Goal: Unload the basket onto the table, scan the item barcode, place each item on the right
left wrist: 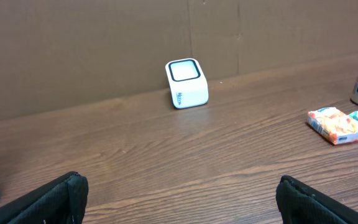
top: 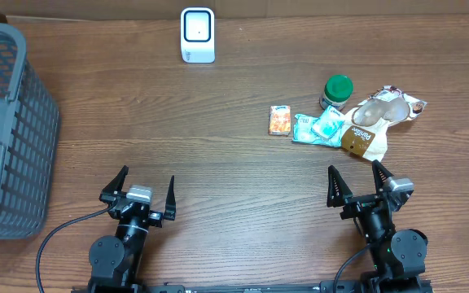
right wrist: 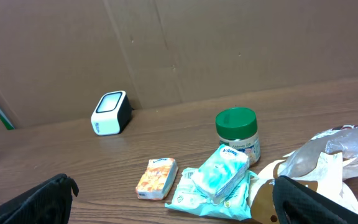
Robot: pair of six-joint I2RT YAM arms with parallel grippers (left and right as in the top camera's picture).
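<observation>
A grey basket (top: 6,130) is seen far left of the barcode scanner (top: 197,34). An orange packet (top: 279,120), tissue pack (top: 320,128), green-lidded jar (top: 337,91) and brown bag (top: 365,134) are clustered to its right. The left gripper (top: 146,176) and right gripper (top: 353,168) are held raised, well short of the scanner, jaws spread and empty.

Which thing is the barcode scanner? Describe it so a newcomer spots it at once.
Start at the cardboard wall behind the table. Just before it stands the scanner: a small white box with a dark-framed window, alone, far from the orange packet and green-lidded jar.

White scanner (top: 198,35), green-lidded jar (top: 338,88), orange packet (top: 280,120) — grey basket (top: 32,122), brown woodgrain table (top: 177,138)
</observation>
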